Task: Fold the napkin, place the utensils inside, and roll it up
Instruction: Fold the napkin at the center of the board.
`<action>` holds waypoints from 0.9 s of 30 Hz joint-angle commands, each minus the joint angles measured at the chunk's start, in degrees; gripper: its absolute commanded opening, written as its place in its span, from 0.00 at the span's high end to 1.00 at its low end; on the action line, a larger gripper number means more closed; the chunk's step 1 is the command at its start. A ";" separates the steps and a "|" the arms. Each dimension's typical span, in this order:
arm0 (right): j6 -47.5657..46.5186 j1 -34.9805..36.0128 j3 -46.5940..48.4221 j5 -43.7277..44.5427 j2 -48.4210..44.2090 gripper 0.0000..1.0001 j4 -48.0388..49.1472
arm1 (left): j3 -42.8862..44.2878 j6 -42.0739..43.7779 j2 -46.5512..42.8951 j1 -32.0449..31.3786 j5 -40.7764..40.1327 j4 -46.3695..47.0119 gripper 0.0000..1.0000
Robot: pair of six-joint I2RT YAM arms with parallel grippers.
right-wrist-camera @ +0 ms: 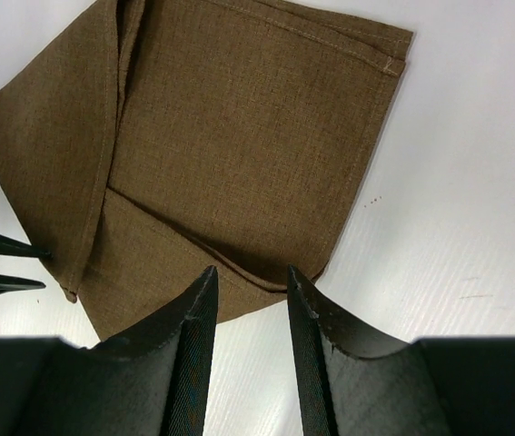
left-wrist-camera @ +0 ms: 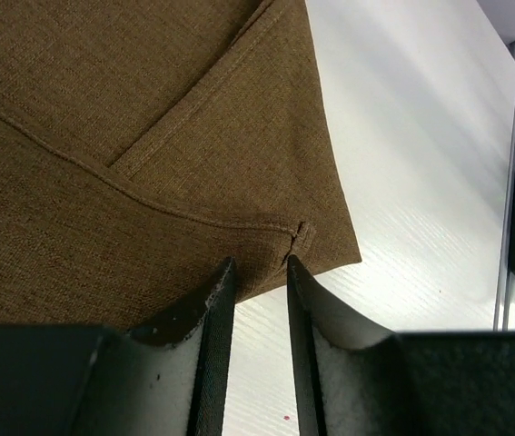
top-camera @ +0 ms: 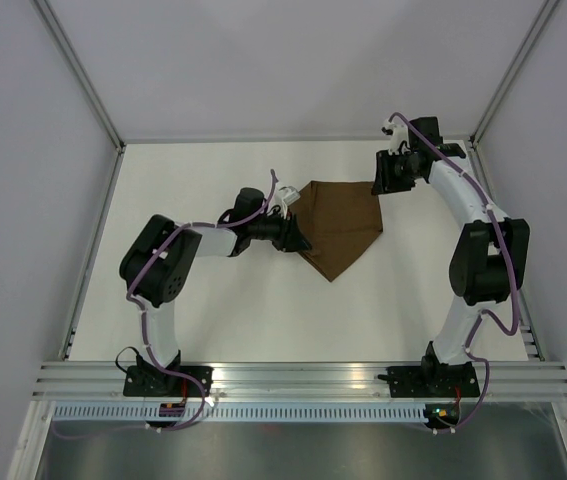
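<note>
The napkin [top-camera: 341, 228] lies on the white surface [top-camera: 223, 310], toward the far side and about midway between my two arms. It is folded: several brown layers lie one over the other, and the outline has a straight far edge and narrows to a point on the near side. In the wrist views I can see the stitched hems crossing each other where one flap lies over another.

My left tool [top-camera: 298, 240] is at the left edge of the napkin, low over the surface. In its own camera the two fingers [left-wrist-camera: 212, 309] stand a little apart, with a narrow gap. Only white surface and the cloth edge just beyond the tips show in that gap, and nothing is clamped there. A hemmed corner of the napkin lies just ahead of the fingertips. I cannot tell whether the tips touch the cloth.

My right tool [top-camera: 383, 185] is at the far right corner of the napkin. Its fingers are apart too — wider than the left ones — and they hold nothing. Through the gap I see a folded edge of the napkin and then bare surface. In this same view the tips of my left tool show at the left border, just beside a napkin corner.
</note>
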 commanded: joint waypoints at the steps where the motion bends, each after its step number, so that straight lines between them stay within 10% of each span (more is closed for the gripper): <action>1: -0.15 0.78 1.45 1.82 0.82 0.58 0.32 | 0.14 3.25 -2.97 -0.34 -0.65 0.57 0.65; 17: -3.14 5.08 2.15 4.98 1.61 0.58 -0.91 | 0.94 -4.66 -8.15 0.01 -4.51 9.44 0.55; 27: -5.86 15.35 -1.01 11.74 -0.50 0.58 1.98 | -4.08 -18.97 -22.73 5.63 -38.39 0.90 0.49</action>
